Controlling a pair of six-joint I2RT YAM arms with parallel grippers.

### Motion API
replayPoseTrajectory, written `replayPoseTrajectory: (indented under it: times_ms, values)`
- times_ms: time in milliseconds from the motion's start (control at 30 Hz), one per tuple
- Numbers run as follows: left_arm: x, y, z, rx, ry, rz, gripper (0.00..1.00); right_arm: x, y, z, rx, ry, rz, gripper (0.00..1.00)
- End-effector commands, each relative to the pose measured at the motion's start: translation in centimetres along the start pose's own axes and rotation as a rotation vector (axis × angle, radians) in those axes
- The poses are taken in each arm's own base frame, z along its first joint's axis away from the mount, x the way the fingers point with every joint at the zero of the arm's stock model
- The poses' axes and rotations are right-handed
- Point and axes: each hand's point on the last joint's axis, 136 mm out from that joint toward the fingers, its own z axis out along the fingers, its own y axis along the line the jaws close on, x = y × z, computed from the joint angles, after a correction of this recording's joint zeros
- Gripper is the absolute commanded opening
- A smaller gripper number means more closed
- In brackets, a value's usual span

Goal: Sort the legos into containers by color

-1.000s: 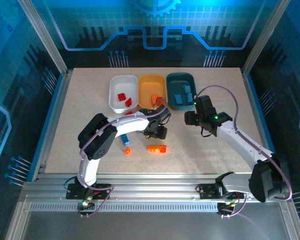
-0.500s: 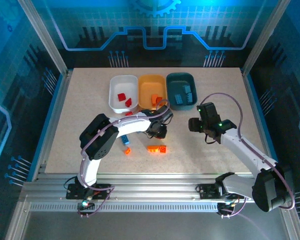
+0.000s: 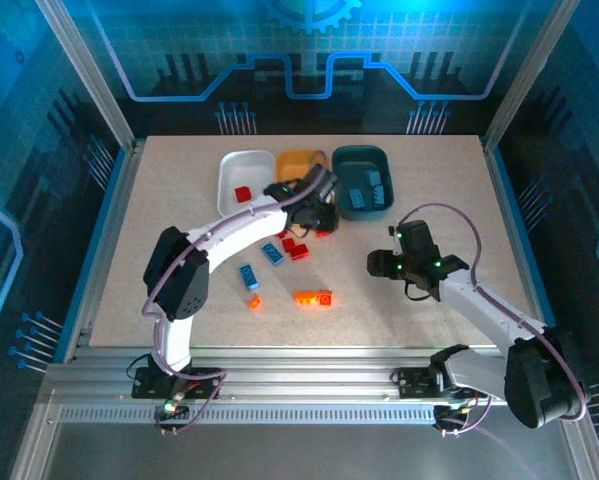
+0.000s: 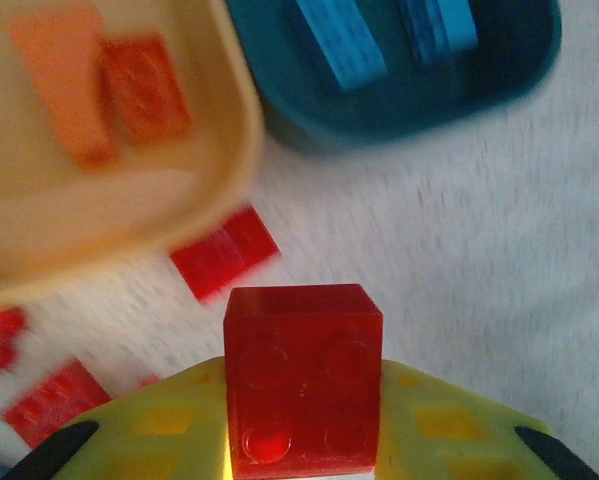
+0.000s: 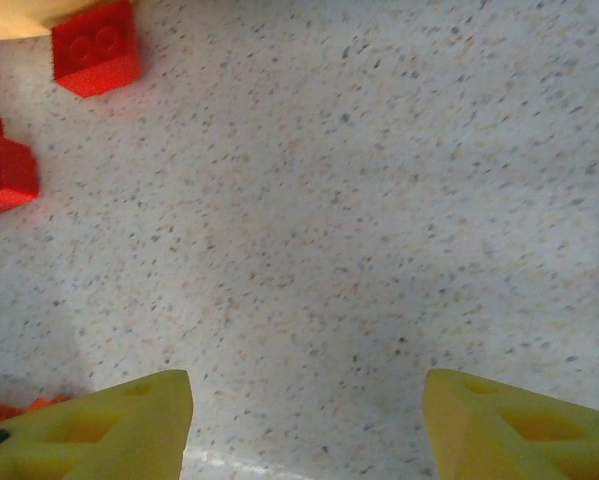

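Speckled table (image 3: 179, 200): a red brick (image 4: 304, 375) is being held clamped in the left gripper (image 3: 317, 212) just beside the near edge of the orange-yellow tray (image 3: 294, 160). It is presumably meant for the white tray (image 3: 244, 165), where reds are being gathered. The right gripper (image 5: 309, 420) is being held with jaws apart, empty.

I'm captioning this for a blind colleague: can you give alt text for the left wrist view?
The left gripper grips a red brick between its yellow fingers, above a speckled table. Beyond it lie a few loose red bricks, a yellow tray holding two orange bricks and a teal tray holding blue bricks.
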Motion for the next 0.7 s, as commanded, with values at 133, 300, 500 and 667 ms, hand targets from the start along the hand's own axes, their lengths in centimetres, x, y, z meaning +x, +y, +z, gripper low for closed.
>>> replayPoseTrajectory:
  times_ms: [133,300,500,667]
  values:
    - [-6.1,5.9,3.3,-0.086,0.001,-0.103,0.3,0.4,0.7,-1.0,-0.07,-0.016,0.054,0.64]
    - [-8.3,9.0,4.5,-0.11,-0.016,-0.18,0.25,1.0,0.4,-1.6,-0.064,-0.027,0.059,0.64]
    - [-9.6,13.5,2.7,-0.157,-0.065,-0.258,0.26,1.3,0.2,-1.7,-0.057,-0.018,0.047,0.64]
    - [-8.7,18.3,2.8,-0.215,-0.045,-0.334,0.26,1.3,0.4,-1.5,-0.064,-0.013,0.044,0.64]
